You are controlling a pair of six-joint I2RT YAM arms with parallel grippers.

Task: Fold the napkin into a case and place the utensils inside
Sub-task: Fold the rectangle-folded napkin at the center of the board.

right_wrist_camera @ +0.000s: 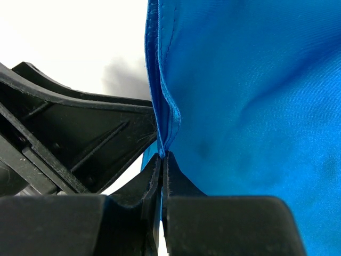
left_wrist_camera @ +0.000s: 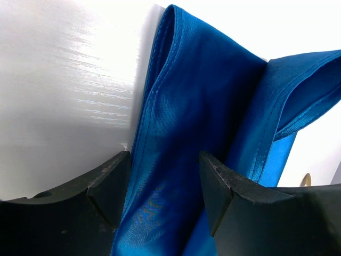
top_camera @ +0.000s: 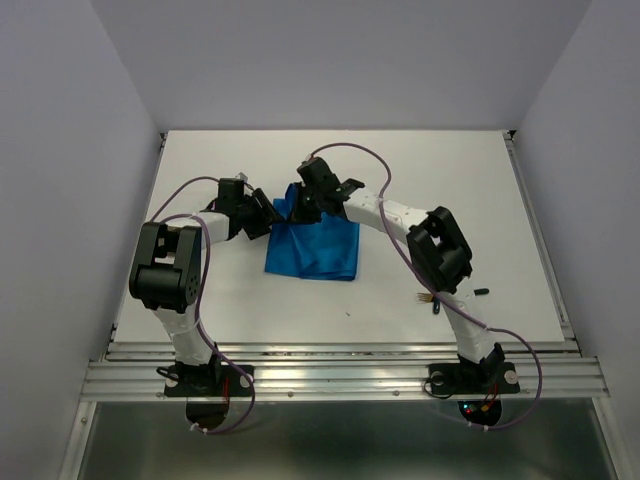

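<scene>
At bottom centre, the right gripper (right_wrist_camera: 162, 160) is pinching the stitched edge of the napkin (right_wrist_camera: 256, 96) between closed jaws. The blue cloth is filling the right side, with white table (right_wrist_camera: 69, 37) showing at upper left.

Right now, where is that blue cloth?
In the top view the napkin lies mid-table, just left of centre, its left edge pinched by the right end effector, the open left end effector straddling a fold.

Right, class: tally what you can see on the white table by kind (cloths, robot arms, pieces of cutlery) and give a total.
Blue napkin: 1
Robot arms: 2 (left arm, right arm)
Pieces of cutlery: at least 1, mostly hidden behind the right arm, so the exact count is unclear
Total: at least 4
</scene>
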